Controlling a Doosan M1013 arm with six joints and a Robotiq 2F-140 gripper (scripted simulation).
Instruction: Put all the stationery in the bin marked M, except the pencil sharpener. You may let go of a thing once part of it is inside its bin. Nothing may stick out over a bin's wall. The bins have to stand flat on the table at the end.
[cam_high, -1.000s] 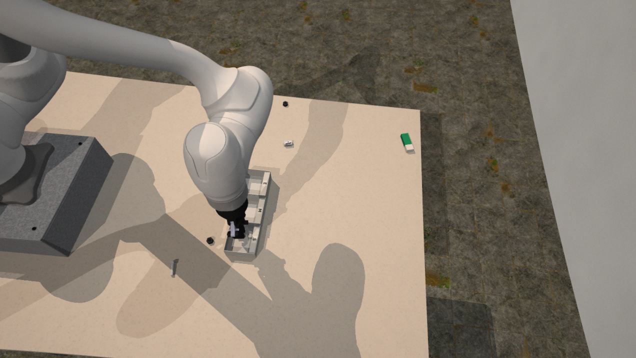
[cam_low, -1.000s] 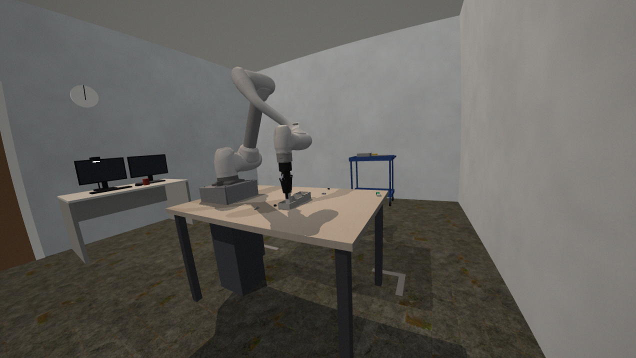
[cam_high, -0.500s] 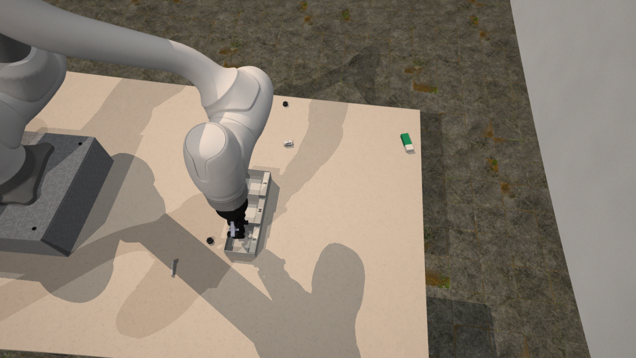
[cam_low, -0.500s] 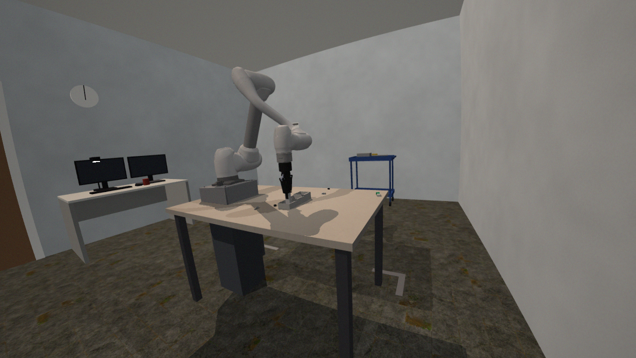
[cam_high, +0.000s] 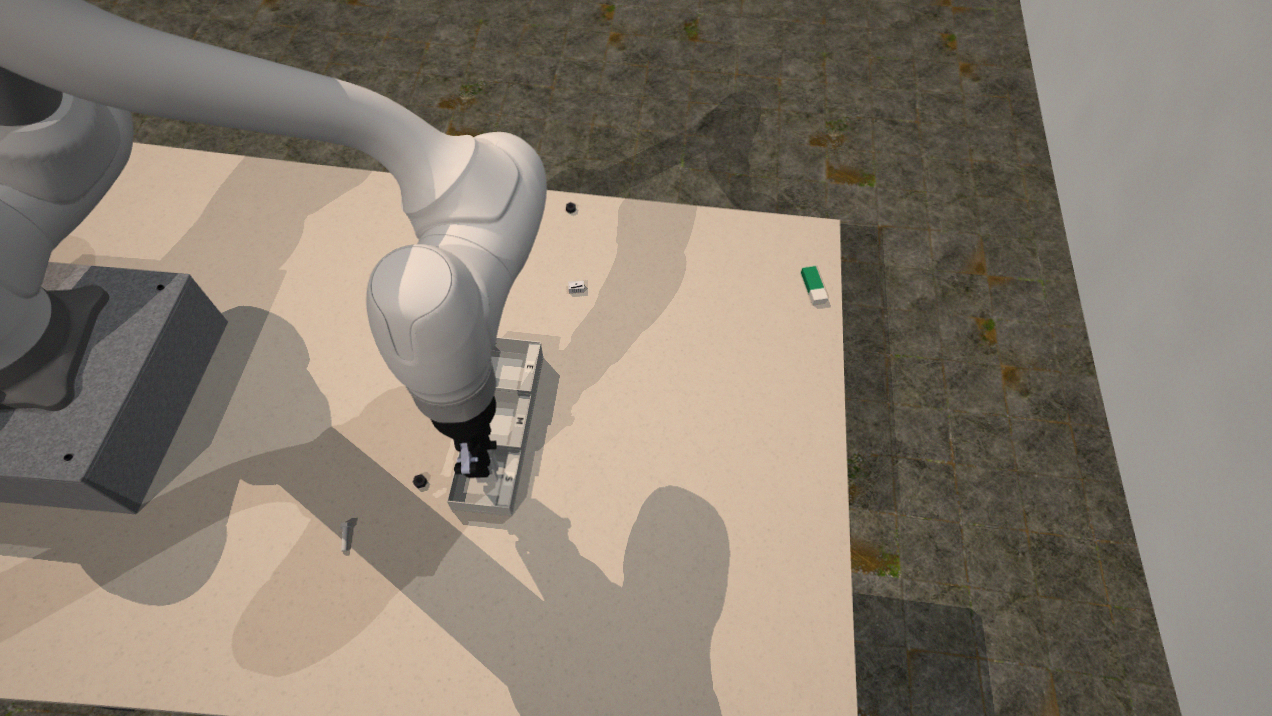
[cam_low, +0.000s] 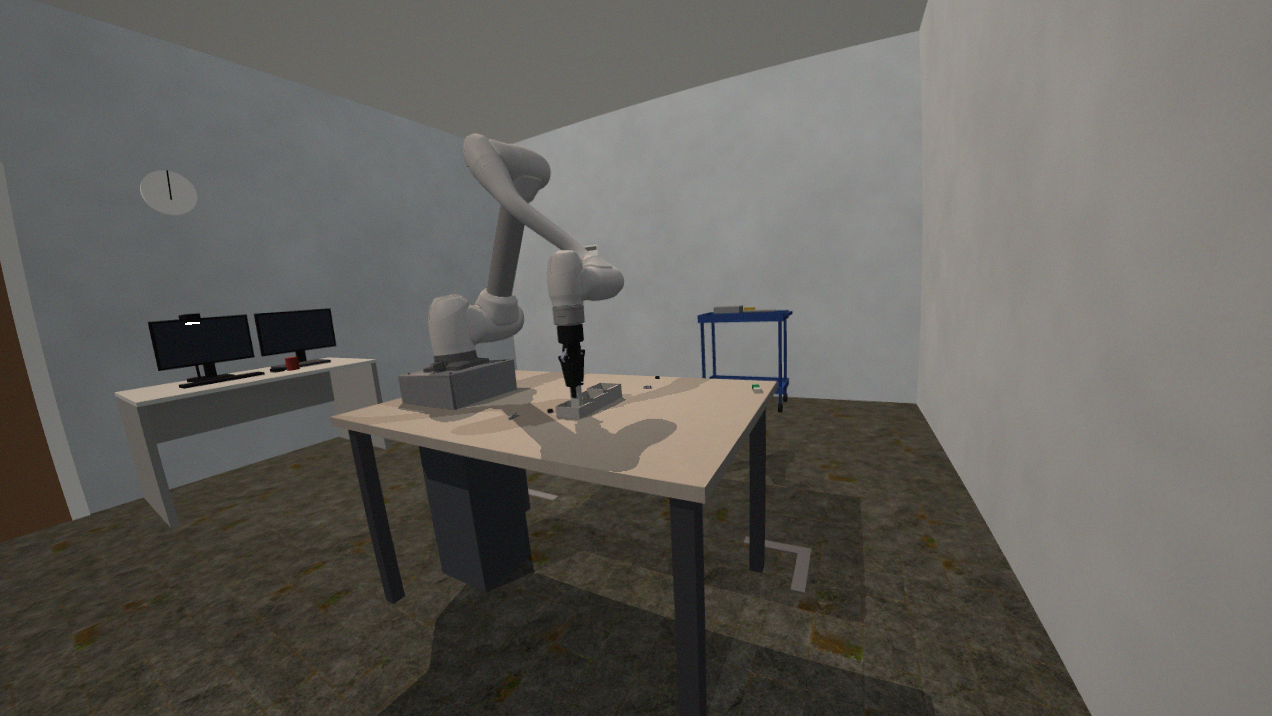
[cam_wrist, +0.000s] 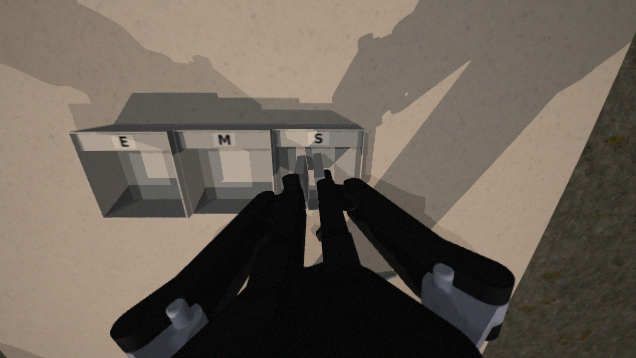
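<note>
we are holding our black two-finger gripper (cam_wrist: 310, 181) over the grey three-compartment bin (cam_high: 525, 431), its tips hanging above the end compartment marked s, with the fingers pressed nearly together and nothing showing between them. the middle compartment marked m (cam_wrist: 224, 165) is sitting just beside. the green and white rectangular eraser (cam_high: 814, 283) is lying well apart near the far corner of the beige wooden table (cam_high: 694, 426).
</note>
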